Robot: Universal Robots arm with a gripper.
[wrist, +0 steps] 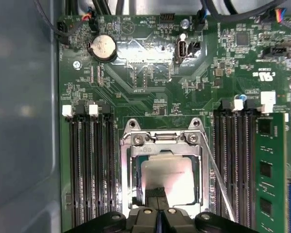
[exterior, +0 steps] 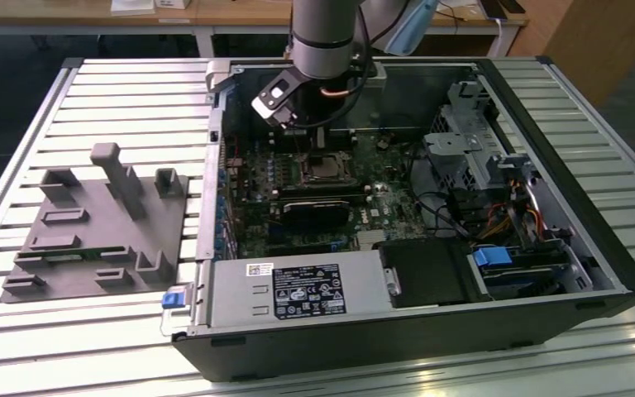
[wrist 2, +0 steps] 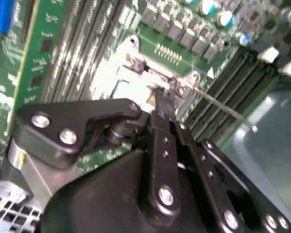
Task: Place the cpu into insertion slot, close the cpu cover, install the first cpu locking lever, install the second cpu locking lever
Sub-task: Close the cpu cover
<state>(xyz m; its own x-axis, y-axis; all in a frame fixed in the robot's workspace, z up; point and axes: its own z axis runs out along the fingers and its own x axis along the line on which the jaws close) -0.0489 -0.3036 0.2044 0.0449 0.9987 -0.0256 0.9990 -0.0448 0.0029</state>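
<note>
Hovering low over the socket, the hand [wrist: 157,198] has its fingers drawn together with nothing seen between them; contact with the board cannot be made out. The tips hide the near edge of the cpu [wrist: 167,172]. It lies flat, metal top up, in the insertion slot [exterior: 323,168], with the cpu cover [wrist: 161,139] down around it. One locking lever [wrist: 217,182], a thin rod, slants alongside, its end cut off. Beyond: open computer case [exterior: 406,347] on the slatted tabletop [exterior: 130,91].
</note>
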